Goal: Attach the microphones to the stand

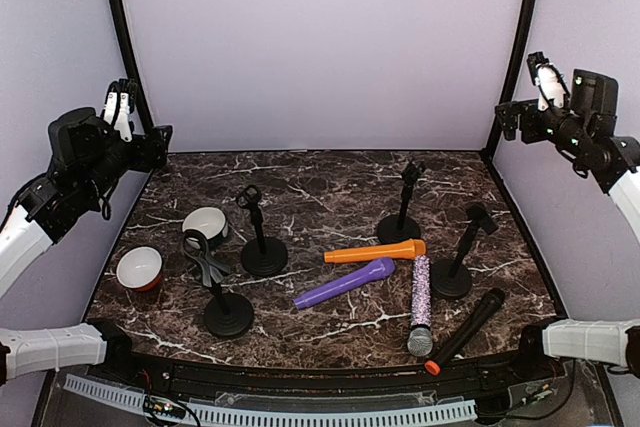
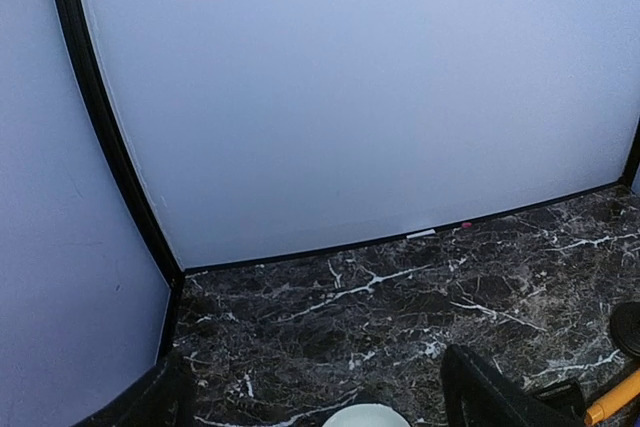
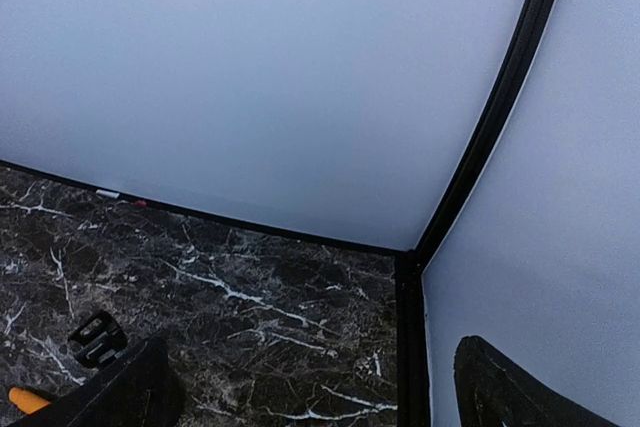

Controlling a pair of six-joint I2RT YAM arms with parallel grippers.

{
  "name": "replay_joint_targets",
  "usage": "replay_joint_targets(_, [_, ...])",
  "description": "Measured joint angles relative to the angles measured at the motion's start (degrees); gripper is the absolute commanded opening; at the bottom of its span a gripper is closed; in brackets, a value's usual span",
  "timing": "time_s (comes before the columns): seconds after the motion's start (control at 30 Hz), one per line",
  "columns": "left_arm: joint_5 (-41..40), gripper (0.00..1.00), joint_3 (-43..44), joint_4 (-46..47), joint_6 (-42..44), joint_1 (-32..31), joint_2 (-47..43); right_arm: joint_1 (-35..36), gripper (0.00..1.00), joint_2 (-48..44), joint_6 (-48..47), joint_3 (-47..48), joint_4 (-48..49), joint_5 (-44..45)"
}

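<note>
Step zero: no mic is mounted yet, this is pre-grasp. The left end effector and right end effector sit high by the side walls, well above the worktop. In both wrist views the fingers are spread wide with nothing between them.

All four mics lie flat, centre-right:
- The orange mic and purple mic are side by side, close together.
- The lilac mic is just right of them, mesh head toward the near edge. Can't tell if it touches the orange one.
- The black mic is front right, its orange end near the lilac head.

The four stands are upright with empty clips, two left and two right. The bowls far left aren't part of the job.

Next move, my read: the right arm drops onto the black or lilac mic, pinches it mid-body, lifts, lines it up with the clip on the right stand and presses it in. The finger gap between those two mics is tight. The stand base may slide or tip, so the left arm probably has to brace it.
</note>
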Motion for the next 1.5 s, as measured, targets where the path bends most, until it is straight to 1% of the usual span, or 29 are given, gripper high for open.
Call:
replay_joint_targets(0.13, [6.91, 0.82, 0.0, -4.98, -2.56, 4.09, -0.04, -1.05, 0.98, 0.0, -0.44, -4.46, -0.11, -5.77])
replay_joint_targets(0.33, [17.73, 0.74, 0.57, -15.19, -8.07, 7.34, 0.13, 0.24, 0.91, 2.25, -3.19, -6.43, -1.03, -16.85])
replay_joint_targets(0.4, [20.98, 0.72, 2.45, -20.13, -10.12, 7.56, 1.14, 2.43, 0.87, 4.24, -4.83, -6.12, -1.55, -20.09])
replay_joint_targets(0.5, [24.55, 0.71, 7.63, -27.87, -13.38, 7.54, 4.13, 6.62, 0.82, 8.83, -8.11, -4.0, -3.34, -23.96])
replay_joint_targets(0.67, [29.92, 0.69, 16.94, -40.22, -19.47, 7.13, 9.44, 14.95, 0.78, 17.07, -13.4, 1.09, -7.74, -30.75])
replay_joint_targets(0.77, [35.36, 0.67, 18.86, -45.77, -22.97, 5.92, 10.19, 19.02, 0.76, 19.45, -14.84, 1.6, -9.53, -34.93])
replay_joint_targets(0.97, [41.94, 0.66, 18.73, -57.79, -26.95, 1.4, 9.73, 25.03, 0.75, 20.09, -14.99, 0.11, -10.21, -39.19])
replay_joint_targets(1.13, [47.08, 0.66, 18.73, -63.95, -29.2, 0.33, 7.26, 26.77, 0.75, 19.69, -14.75, -2.08, -9.7, -40.81])
replay_joint_targets(1.27, [51.17, 0.61, 18.71, -66.88, -30.51, -0.13, 5.35, 27.08, 0.75, 18.16, -14.73, -3.98, -9.07, -40.79])
replay_joint_targets(1.4, [52.89, 0.61, 18.58, -68.78, -31.01, -0.55, 5.35, 27.12, 0.75, 16.65, -14.8, -4.61, -8.83, -40.59])
replay_joint_targets(1.5, [53.83, 0.61, 18.05, -68.26, -32.41, -0.94, 6.25, 27.12, 0.76, 16.24, -14.8, -4.66, -8.17, -40.52])
